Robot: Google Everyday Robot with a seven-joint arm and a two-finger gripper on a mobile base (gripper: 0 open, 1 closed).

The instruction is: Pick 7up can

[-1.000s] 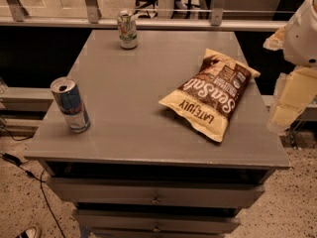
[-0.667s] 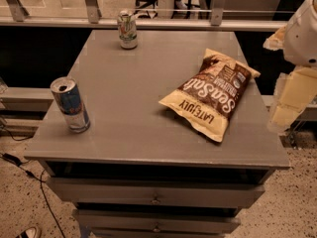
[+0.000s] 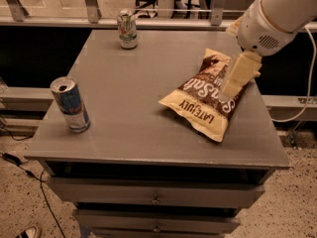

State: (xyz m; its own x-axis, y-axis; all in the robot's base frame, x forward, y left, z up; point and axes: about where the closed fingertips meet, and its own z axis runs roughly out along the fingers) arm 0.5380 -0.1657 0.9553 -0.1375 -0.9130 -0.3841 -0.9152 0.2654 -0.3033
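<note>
While the grey drawer cabinet [image 3: 148, 133] is carrying everything on its top, a white robot arm [image 3: 277, 14] is reaching in from the upper right. Its cream gripper [image 3: 238, 77] is hanging over a chip bag [image 3: 203, 100] lying flat and showing "LATE JULY"; the gripper is open. A blue-and-silver can [image 3: 71, 104] is standing front left. The 7up can [image 3: 127, 29] is standing upright at the far edge, long axis vertical, silver top up, its green lettering too small to read.
</note>
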